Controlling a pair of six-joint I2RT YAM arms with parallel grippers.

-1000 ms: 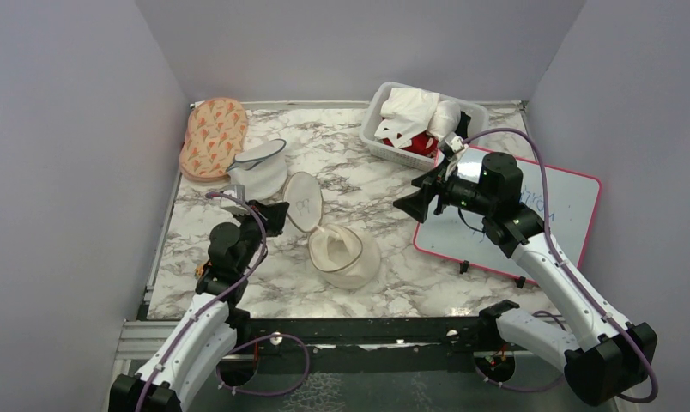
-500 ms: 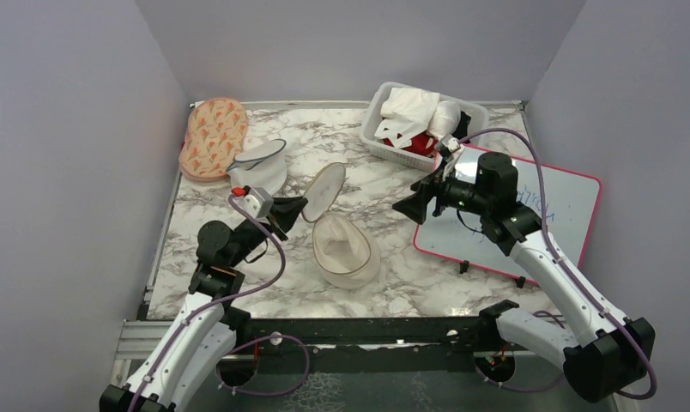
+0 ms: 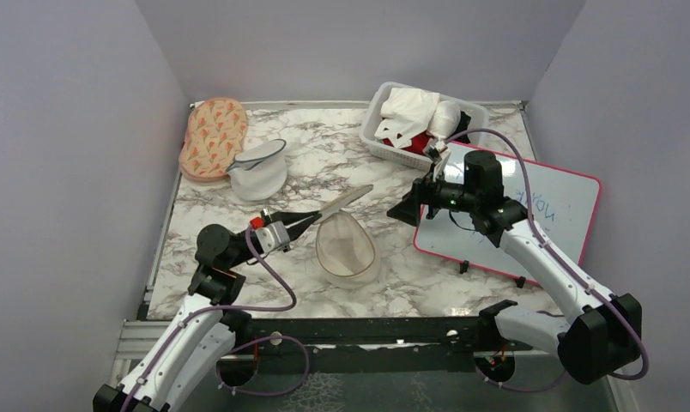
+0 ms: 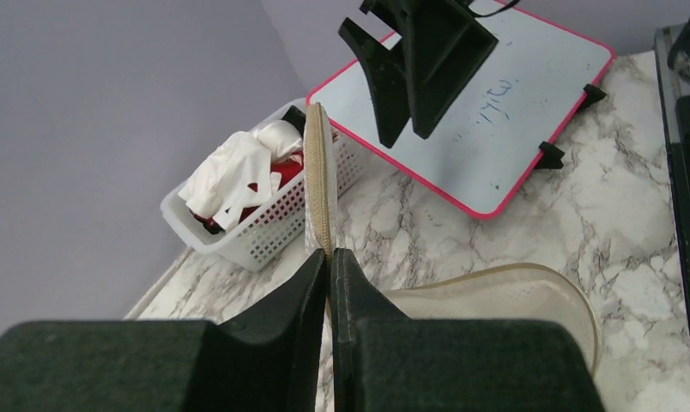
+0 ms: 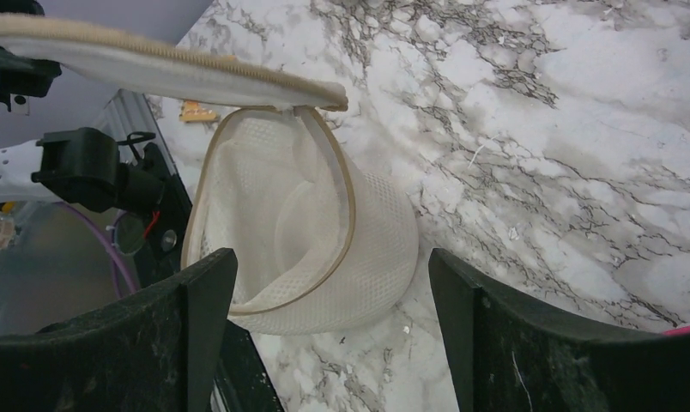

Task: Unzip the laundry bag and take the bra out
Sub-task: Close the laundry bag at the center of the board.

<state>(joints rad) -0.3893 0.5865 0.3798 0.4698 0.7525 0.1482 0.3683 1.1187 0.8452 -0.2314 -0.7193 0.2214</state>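
Black left tool (image 4: pixel 329 255) clamps the laundry bag (image 3: pixel 348 255) lid; right tool (image 5: pixel 333 257) gapes.

laundry bag (image 5: pixel 264 215) inside, ahead of right tool (image 3: pixel 408 209): pale folds, unidentifiable | lid (image 4: pixel 317 172) edge swallowed between left tool (image 4: pixel 328 257) fingers | whiteboard (image 4: pixel 505 103) writing illegible

My left arm (image 3: pixel 206 283) was extended forward, high over the desk (image 3: pixel 393 268), with the forearm near level. My left tool (image 3: pixel 310 218) was clamped on the raised lid rim of the laundry bag (image 3: pixel 347 251), its fingers (image 4: pixel 311 283) pressed together. My right arm (image 3: pixel 539 253) was angled to the left with the wrist level. My right tool (image 3: pixel 406 209) was spread wide and held nothing.
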